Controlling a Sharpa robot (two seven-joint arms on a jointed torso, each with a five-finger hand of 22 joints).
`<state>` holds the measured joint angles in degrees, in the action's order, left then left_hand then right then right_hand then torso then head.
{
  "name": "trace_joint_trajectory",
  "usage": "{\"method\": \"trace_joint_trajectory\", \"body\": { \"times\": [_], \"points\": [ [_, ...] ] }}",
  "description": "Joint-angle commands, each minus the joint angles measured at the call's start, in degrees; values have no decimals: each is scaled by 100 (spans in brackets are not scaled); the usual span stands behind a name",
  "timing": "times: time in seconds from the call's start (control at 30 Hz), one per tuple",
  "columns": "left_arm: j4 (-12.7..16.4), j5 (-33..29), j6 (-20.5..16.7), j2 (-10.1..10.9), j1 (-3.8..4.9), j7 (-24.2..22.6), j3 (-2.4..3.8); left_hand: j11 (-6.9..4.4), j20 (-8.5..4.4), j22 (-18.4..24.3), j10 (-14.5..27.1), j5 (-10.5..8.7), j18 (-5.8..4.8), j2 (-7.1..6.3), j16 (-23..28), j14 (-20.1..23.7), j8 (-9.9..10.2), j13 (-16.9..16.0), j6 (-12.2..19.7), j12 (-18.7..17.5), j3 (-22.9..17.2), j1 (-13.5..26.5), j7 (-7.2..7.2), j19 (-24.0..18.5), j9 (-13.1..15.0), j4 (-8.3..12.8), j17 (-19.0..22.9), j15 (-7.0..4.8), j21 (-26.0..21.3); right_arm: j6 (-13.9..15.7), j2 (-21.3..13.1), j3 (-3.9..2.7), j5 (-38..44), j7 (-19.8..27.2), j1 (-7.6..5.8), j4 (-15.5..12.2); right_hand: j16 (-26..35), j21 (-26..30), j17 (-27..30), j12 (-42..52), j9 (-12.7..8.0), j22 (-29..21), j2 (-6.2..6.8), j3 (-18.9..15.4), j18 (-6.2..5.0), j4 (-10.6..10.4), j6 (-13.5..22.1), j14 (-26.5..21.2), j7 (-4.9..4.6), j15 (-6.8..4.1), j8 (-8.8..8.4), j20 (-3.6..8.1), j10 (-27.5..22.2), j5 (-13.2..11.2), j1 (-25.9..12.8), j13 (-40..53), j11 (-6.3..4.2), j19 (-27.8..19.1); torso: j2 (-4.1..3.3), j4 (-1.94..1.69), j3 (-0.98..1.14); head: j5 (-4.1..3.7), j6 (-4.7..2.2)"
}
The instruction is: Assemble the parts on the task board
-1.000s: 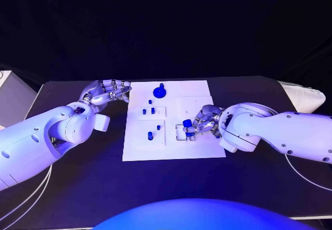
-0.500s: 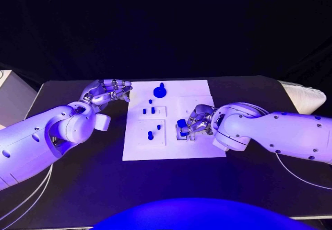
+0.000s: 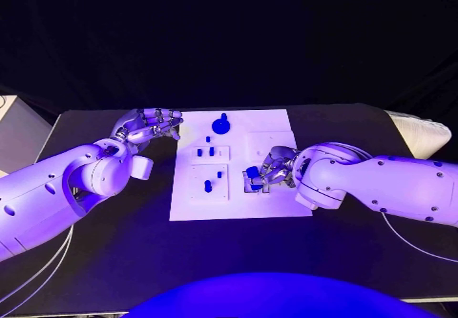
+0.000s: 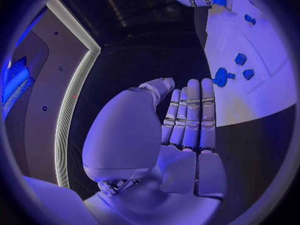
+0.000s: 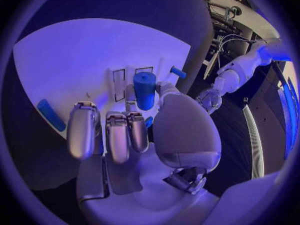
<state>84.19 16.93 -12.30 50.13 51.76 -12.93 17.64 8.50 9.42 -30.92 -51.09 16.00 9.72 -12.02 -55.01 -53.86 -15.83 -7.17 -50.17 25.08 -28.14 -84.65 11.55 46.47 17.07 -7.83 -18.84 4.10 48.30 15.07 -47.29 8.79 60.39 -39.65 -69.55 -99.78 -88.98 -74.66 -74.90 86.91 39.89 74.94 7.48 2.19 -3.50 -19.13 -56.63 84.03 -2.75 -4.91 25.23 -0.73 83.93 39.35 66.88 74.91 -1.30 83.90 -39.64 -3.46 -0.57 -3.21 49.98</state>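
The white task board (image 3: 239, 202) lies mid-table. My right hand (image 3: 272, 169) hovers over the board's right half and pinches a blue cylinder (image 3: 253, 173) between thumb and fingers. The right wrist view shows the cylinder (image 5: 144, 90) upright above two narrow slots (image 5: 119, 78). My left hand (image 3: 148, 126) rests off the board's far left corner, holding nothing; its fingers (image 4: 187, 117) lie straight and side by side. A large blue knob (image 3: 222, 124) stands at the far edge. Small blue parts (image 3: 205, 152) and two pegs (image 3: 207, 187) sit in the left half.
A pale box (image 3: 12, 132) stands at the table's left edge and a white object (image 3: 425, 132) at its right edge. A loose blue bar (image 5: 50, 115) lies on the board near my right hand. Black table surrounds the board.
My right hand has shifted slightly toward the board's middle and far side with the blue cylinder in its pinch. The left hand has barely moved.
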Motion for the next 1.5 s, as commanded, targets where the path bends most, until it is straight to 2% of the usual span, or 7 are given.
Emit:
{"method": "trace_joint_trajectory", "body": {
  "times": [0.03,0.57,1.0,1.07,1.27,1.43,1.5],
  "points": [
    [19,-20,94,0,-4,-23,4,-12,31,5,39,32,77,13,24,13,-34,4,46,17,15,-15,-3,15,-9,-15,-5,22,-36,-154,2,2,78,-22,6,-9,-22,-36,-1301,-30,3,568,31,282,39,238,-52,554,13,-44,10,23,399,-28,-13,1238,-32,341,2,-5,-4,0,-1],
    [33,-16,100,18,-4,-6,4,-11,31,6,44,32,76,13,23,13,-36,7,47,20,15,-14,-2,17,-10,-18,-7,22,-38,-104,80,6,113,-27,10,62,-20,-35,-1298,-54,26,575,81,345,40,237,-61,553,6,-38,-4,16,385,-188,-105,1222,-24,339,-1,-10,-15,9,2],
    [42,-15,96,31,-3,1,4,-10,32,7,50,32,76,12,23,14,-37,10,49,21,15,-12,-1,18,-11,-21,-9,24,-40,-164,154,10,135,-39,18,179,-12,4,-1284,-106,118,576,197,368,34,239,-65,549,-15,-19,-35,-4,360,-988,-333,1193,-3,329,0,-6,-6,20,2],
    [43,-15,96,32,-2,2,5,-10,32,7,50,32,76,12,23,14,-37,10,49,21,15,-12,-1,18,-11,-21,-9,24,-40,-179,157,11,137,-42,19,189,-13,-1,-1286,-111,135,582,200,341,35,238,-67,550,-15,-17,-37,-6,358,-1126,-362,1192,-2,330,0,-6,-3,20,2],
    [42,-15,96,33,-2,5,5,-10,32,7,50,32,76,12,23,14,-37,10,49,21,15,-12,-1,18,-11,-21,-9,24,-40,-166,157,13,164,-54,20,202,-7,8,-1273,-121,160,583,199,291,33,237,-68,547,-14,-17,-40,-7,353,-1298,-384,1186,-2,329,-1,-5,-2,15,2],
    [41,-15,96,33,-2,8,5,-10,32,7,50,32,76,12,23,14,-37,10,49,21,15,-12,-1,18,-11,-21,-9,24,-40,-122,147,14,231,-60,22,192,-5,19,-1271,-145,209,587,157,129,32,232,-72,547,-11,-16,-39,-8,342,-1646,-446,1173,-3,329,-1,-7,0,9,2],
    [40,-15,96,34,-2,9,5,-10,32,7,50,32,76,12,23,14,-37,10,49,21,15,-12,-1,18,-11,-21,-9,24,-40,-110,142,14,265,-61,24,185,-3,21,-1268,-144,215,587,148,99,32,230,-73,546,-11,-17,-39,-9,343,-1685,-456,1175,-3,329,-1,-9,-1,4,2]
  ]
}}
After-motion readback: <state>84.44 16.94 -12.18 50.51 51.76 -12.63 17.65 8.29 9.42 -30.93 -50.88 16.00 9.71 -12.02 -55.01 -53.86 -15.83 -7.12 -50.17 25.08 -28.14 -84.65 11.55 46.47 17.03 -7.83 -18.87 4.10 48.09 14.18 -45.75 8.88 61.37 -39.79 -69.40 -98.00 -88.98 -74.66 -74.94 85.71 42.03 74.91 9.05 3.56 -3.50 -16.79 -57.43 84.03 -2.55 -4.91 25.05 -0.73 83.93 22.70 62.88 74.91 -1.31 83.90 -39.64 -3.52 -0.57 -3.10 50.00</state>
